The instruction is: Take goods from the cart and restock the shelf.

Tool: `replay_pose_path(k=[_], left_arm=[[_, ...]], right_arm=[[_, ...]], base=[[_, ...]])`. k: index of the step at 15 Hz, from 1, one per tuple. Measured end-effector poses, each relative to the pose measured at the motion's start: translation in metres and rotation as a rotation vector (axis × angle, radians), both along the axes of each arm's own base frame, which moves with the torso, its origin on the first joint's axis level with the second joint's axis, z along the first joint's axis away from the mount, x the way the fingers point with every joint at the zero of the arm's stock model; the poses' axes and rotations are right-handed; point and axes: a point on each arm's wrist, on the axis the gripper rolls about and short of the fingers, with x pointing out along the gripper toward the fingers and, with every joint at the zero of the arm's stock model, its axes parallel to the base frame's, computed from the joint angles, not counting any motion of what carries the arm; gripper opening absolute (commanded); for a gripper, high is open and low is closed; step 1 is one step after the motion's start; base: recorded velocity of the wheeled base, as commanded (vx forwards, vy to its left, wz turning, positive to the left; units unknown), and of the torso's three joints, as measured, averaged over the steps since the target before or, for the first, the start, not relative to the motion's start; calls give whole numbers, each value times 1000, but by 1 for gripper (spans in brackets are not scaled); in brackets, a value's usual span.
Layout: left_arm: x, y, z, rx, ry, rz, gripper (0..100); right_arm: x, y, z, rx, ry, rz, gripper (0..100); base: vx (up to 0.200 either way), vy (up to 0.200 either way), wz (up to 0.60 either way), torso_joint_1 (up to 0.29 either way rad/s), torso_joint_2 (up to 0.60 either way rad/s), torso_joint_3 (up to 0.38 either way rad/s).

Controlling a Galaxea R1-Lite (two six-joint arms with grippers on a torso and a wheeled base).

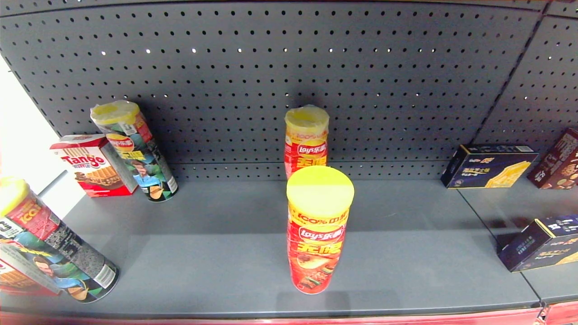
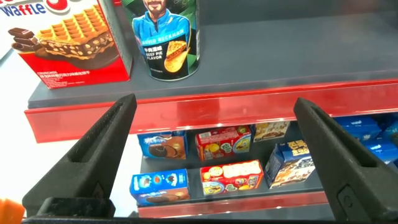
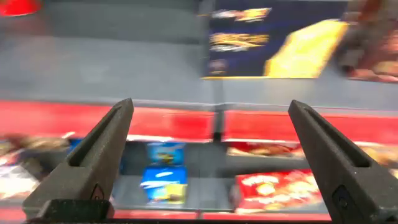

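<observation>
Two red chip cans with yellow lids stand upright mid-shelf, one near the front (image 1: 319,234) and one behind it against the pegboard (image 1: 306,141). My left gripper (image 2: 214,102) is open and holds nothing. It faces the shelf's red front edge (image 2: 211,106), below a dark chip can (image 2: 165,40) and a waffle box (image 2: 71,40). My right gripper (image 3: 211,104) is also open and holds nothing. It faces the red edge (image 3: 161,119) below a dark blue box (image 3: 273,43).
On the grey shelf (image 1: 216,234) a wafer box (image 1: 92,164) and a dark can (image 1: 135,151) stand at the back left; another can (image 1: 54,241) leans at the front left. Dark blue boxes (image 1: 490,164) (image 1: 539,243) and a maroon box (image 1: 560,160) sit right. Lower shelves hold snack packs (image 2: 227,177).
</observation>
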Motion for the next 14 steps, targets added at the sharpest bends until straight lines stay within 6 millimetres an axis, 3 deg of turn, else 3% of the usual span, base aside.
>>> replay_pose_path(k=[4,6,14], left_arm=[[0,0,0,0,-2,2,100],[0,0,0,1,-1,0,100],[0,0,0,4,-2,0,100]], right_arm=[[-1,-4,-4,78,-1,-198,100],[0,-1,-8,45,42,-52,100],[-1,-1,-10,36,48,-41,100]], base=[[0,0,0,0,0,0],[0,0,0,0,0,0],[0,0,0,0,0,0]])
